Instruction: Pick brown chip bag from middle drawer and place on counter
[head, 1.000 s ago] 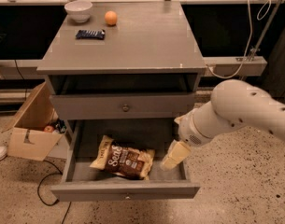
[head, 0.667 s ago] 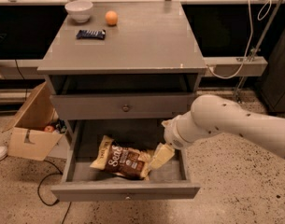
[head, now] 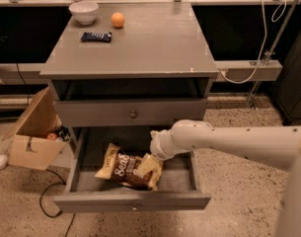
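Note:
The brown chip bag (head: pixel 119 165) lies flat in the open middle drawer (head: pixel 132 201), left of centre, with its cream-yellow ends pointing left and right. My gripper (head: pixel 146 167) reaches in from the right on the white arm (head: pixel 224 143). It is down inside the drawer at the bag's right end, on or just above it. The grey counter (head: pixel 145 43) tops the cabinet above.
On the counter's back left stand a white bowl (head: pixel 84 11), an orange (head: pixel 118 19) and a dark blue candy bar (head: pixel 96 36). A shut knobbed drawer front (head: pixel 132 113) sits above the open drawer. An open cardboard box (head: pixel 34 132) stands on the floor to the left.
My arm has swung left and lower into the drawer, from its right side onto the bag's right end. The bag has not moved.

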`<state>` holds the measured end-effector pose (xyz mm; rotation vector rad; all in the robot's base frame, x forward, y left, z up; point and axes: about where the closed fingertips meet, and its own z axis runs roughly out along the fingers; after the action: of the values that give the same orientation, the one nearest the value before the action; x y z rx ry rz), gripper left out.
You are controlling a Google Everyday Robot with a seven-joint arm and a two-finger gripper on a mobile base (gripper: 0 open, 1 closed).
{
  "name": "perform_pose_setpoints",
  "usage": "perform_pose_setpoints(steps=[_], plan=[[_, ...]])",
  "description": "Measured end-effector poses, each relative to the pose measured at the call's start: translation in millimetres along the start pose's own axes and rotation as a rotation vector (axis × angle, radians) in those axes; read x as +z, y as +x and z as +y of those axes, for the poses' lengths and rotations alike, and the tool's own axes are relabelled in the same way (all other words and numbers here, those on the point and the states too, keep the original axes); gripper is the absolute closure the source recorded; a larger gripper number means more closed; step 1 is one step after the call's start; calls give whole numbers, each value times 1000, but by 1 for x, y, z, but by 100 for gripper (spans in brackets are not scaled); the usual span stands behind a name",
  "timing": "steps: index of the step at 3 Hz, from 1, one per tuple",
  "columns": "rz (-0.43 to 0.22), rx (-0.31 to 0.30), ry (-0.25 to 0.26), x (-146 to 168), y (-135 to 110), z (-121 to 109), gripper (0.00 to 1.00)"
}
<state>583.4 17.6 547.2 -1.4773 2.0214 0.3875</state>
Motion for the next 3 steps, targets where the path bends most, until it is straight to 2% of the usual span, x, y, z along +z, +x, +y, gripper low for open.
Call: perform_pose_setpoints(steps=[1,3], plan=[[-4,-10,-16,45,-6,-2,0],[45,1,-75,116,5,9,0]])
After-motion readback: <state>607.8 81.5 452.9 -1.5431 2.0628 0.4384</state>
